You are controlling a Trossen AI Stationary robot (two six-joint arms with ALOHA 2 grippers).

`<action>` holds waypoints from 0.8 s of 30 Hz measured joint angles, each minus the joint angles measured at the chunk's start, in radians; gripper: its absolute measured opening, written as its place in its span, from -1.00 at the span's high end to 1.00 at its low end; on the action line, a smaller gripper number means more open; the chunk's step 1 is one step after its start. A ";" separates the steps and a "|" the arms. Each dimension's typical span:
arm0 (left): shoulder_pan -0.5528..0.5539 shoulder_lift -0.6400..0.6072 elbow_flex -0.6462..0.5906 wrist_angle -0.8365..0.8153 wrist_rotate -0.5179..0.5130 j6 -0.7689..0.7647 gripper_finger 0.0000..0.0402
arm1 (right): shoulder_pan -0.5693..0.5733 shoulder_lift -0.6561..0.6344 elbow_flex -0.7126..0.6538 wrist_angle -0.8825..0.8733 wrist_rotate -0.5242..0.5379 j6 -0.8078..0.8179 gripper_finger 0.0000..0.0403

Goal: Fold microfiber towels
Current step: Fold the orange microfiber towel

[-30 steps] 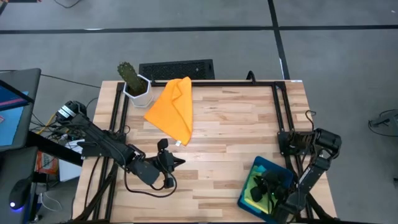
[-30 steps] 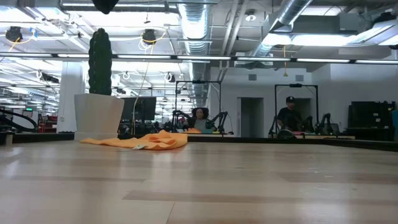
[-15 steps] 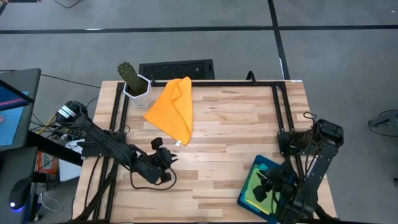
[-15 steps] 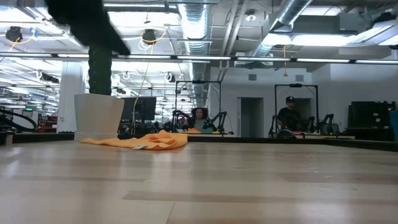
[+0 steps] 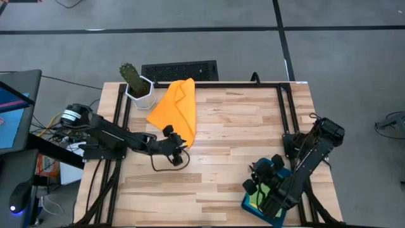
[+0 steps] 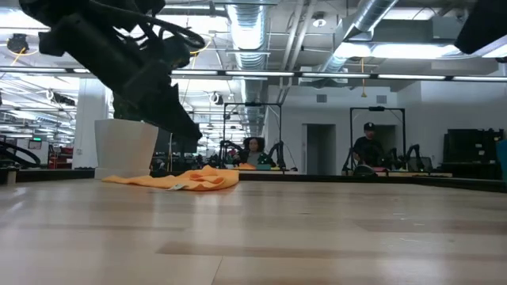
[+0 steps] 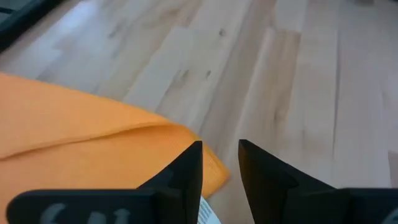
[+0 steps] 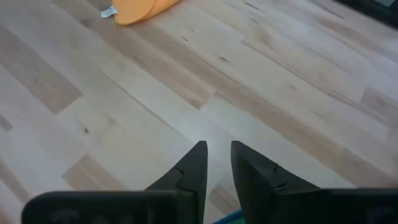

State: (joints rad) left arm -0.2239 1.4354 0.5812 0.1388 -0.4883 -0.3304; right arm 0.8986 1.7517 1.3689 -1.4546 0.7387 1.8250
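Note:
An orange microfiber towel (image 5: 176, 109) lies rumpled on the table at the far left, also seen in the low view (image 6: 190, 179). Its near corner (image 7: 186, 140) carries a white tag. My left gripper (image 5: 180, 149) (image 7: 219, 149) hangs open just over that corner, tipped down; whether a finger touches the cloth I cannot tell. My right gripper (image 5: 252, 180) (image 8: 217, 149) hovers open above the left edge of the dark teal tray (image 5: 278, 166), with bare table showing between its fingers. A green towel (image 5: 255, 200) lies in the tray.
A cactus in a white pot (image 5: 136, 83) stands at the far left corner, close to the orange towel, with a black keyboard (image 5: 180, 69) behind the table. A black frame (image 5: 281, 101) runs along the table's far and side edges. Bare wood (image 5: 234, 133) lies between the towel and the tray.
My left gripper has swung from the near left of the table toward the far edge and come down over the orange towel's near corner. My right gripper has risen out of the tray and moved toward the table's left. The orange towel has stayed put.

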 joint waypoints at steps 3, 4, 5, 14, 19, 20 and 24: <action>-0.004 0.074 0.002 0.068 0.022 0.039 0.52 | -0.005 0.000 0.000 -0.007 0.012 -0.002 0.52; -0.006 0.108 0.002 0.079 0.021 0.051 0.52 | -0.004 0.000 0.000 -0.010 0.017 -0.001 0.52; -0.007 0.141 0.003 0.080 0.010 0.061 0.52 | -0.003 0.000 0.000 -0.010 0.025 -0.001 0.52; 0.002 0.332 0.068 0.099 -0.021 0.037 0.52 | 0.000 0.000 0.000 -0.005 0.027 -0.001 0.52; 0.006 0.371 0.071 0.072 -0.005 -0.078 0.61 | -0.002 0.000 0.000 0.000 0.038 0.006 0.52; 0.007 0.372 0.072 0.069 0.010 -0.106 0.68 | -0.005 0.000 0.000 0.005 0.053 0.006 0.52; -0.023 0.372 0.072 0.088 0.091 -0.187 0.95 | -0.043 0.000 0.000 0.017 0.095 0.000 0.52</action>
State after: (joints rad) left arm -0.2471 1.8076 0.6529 0.2265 -0.3976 -0.5178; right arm 0.8559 1.7519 1.3693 -1.4373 0.8340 1.8253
